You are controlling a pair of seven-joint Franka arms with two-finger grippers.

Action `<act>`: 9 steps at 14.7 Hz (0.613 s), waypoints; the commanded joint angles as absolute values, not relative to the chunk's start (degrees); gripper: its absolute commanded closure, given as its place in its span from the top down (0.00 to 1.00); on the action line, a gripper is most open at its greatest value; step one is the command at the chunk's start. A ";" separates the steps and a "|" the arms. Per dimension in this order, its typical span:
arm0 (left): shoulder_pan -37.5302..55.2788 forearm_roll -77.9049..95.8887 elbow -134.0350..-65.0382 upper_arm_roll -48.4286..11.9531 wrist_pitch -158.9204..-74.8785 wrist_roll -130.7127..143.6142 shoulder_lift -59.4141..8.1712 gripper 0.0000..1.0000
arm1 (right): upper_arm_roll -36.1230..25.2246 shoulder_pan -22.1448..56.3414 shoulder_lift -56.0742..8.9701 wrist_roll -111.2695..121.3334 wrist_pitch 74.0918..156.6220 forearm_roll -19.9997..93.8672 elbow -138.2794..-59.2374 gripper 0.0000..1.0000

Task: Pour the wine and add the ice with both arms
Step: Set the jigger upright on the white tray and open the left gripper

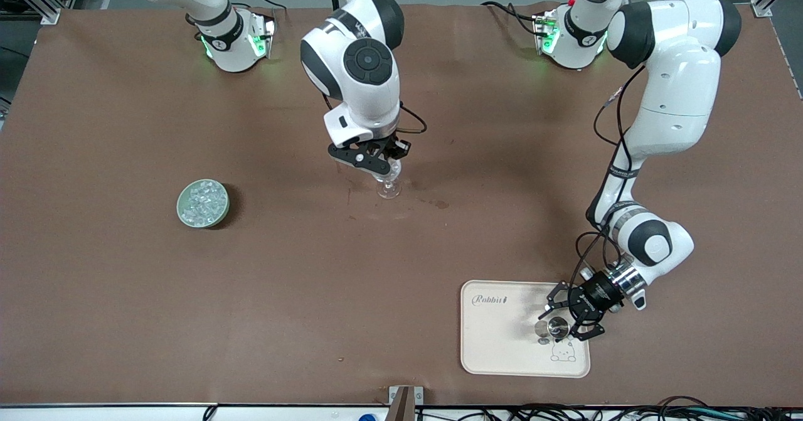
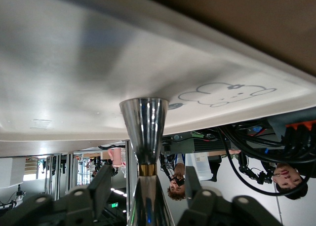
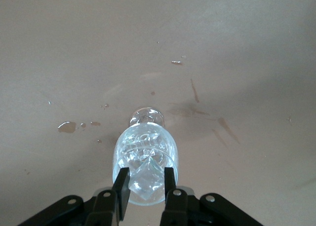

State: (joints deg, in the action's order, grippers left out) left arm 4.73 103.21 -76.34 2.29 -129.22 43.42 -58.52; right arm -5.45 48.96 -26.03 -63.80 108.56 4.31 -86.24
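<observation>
I see the right gripper at frame center over the stemmed glass, fingers narrowed on 1 ice cube above its bowl. More ice sits in the green bowl at mid-left. The left gripper, lower right, has fingers spread around a steel jigger on the cream tray marked "Rabbit".

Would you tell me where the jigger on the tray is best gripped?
Grip its narrow waist, coming from the side with level fingers. The jigger stands upright on the tray and flares above and below, so it should not slip. The left gripper sits open around it.
</observation>
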 commanded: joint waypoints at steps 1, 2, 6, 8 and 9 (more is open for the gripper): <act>4.48 104.33 -84.52 5.96 -124.12 41.93 -53.45 1.00 | -5.89 49.13 -25.84 -64.25 108.63 5.27 -86.66 0.22; 4.48 103.89 -85.94 7.54 -122.71 40.79 -52.48 1.00 | -5.80 49.13 -26.01 -64.25 108.72 5.27 -86.57 0.26; 4.92 85.84 -85.52 9.93 -119.18 39.20 -49.05 1.00 | -5.80 49.22 -26.19 -64.25 108.72 5.27 -86.57 0.43; 4.31 76.24 -83.94 9.93 -118.40 39.20 -47.29 1.00 | -5.89 49.22 -26.19 -64.16 108.72 5.27 -86.57 0.52; 4.31 71.94 -82.63 9.93 -117.00 39.29 -46.59 1.00 | -5.89 49.22 -26.19 -64.16 108.72 5.27 -86.49 0.57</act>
